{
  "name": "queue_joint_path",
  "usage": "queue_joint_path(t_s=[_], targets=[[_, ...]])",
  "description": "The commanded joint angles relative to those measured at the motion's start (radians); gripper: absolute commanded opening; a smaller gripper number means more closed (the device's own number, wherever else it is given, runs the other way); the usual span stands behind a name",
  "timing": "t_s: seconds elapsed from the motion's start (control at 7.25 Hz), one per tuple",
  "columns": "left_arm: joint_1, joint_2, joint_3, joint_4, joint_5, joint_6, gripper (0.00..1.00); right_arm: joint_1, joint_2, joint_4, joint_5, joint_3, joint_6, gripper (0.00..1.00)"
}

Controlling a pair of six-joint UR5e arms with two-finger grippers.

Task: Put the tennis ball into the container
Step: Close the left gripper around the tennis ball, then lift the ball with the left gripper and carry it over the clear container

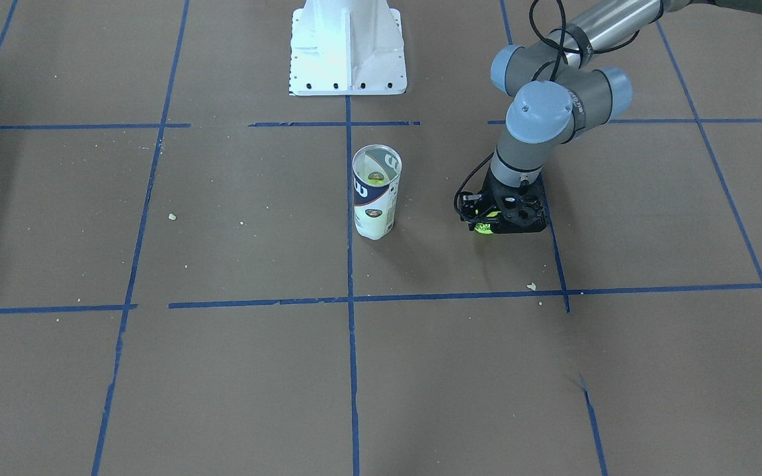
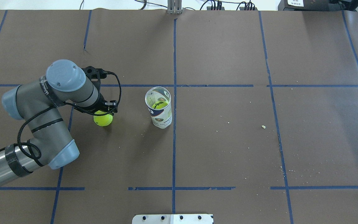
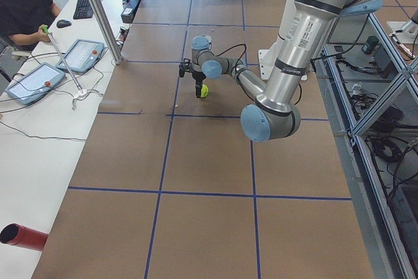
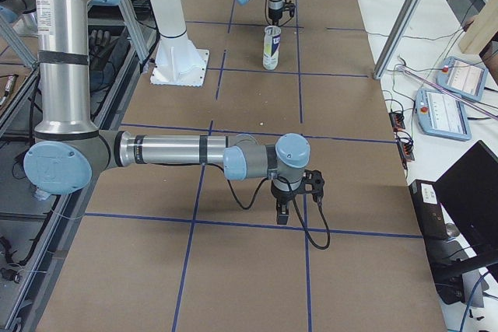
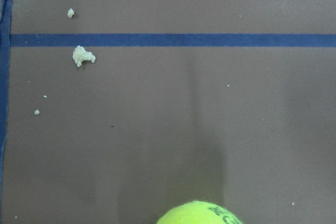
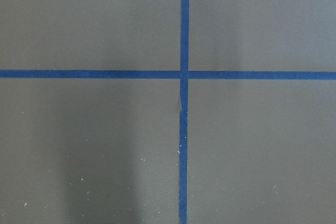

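A neon yellow-green tennis ball point(image 2: 103, 119) sits between the fingers of my left gripper point(image 2: 103, 115), which is starting to close on it just above the brown table. Its top shows at the bottom edge of the left wrist view, tennis ball point(image 5: 199, 214). From the front, the gripper point(image 1: 487, 223) hides most of the ball point(image 1: 483, 229). The container point(image 2: 160, 112) stands upright a short way to the ball's right, open on top, with another yellow ball inside it. My right gripper point(image 4: 285, 209) hangs over a tape crossing far from both; it is open.
The white robot base point(image 1: 348, 49) stands behind the can point(image 1: 376, 198). Small crumbs point(image 1: 531, 286) lie scattered on the paper. Blue tape lines grid the table. At the far side, a desk with tablets point(image 3: 39, 80) and a metal post point(image 3: 98, 11).
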Motion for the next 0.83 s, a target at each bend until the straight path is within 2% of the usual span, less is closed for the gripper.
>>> queue_joint_path(t_s=[0.0, 0.14, 0.41, 0.55, 0.69], targets=[[0.0, -0.001, -0.045, 0.006, -0.011, -0.023, 0.0, 0.0, 0.0, 0.0, 0.0, 0.0, 0.0, 1.0], [-0.01, 0.002, -0.117, 0.051, -0.011, -0.017, 0.0, 0.0, 0.0, 0.0, 0.0, 0.0, 0.0, 1.0], [-0.038, -0.028, -0.253, 0.288, -0.013, 0.029, 0.0, 0.0, 0.0, 0.0, 0.0, 0.0, 0.0, 1.0], [-0.093, -0.064, -0.315, 0.384, -0.037, 0.045, 0.0, 0.0, 0.0, 0.0, 0.0, 0.0, 0.0, 1.0], [-0.123, -0.147, -0.367, 0.527, -0.055, 0.046, 0.0, -0.001, 0.0, 0.0, 0.0, 0.0, 0.0, 1.0]])
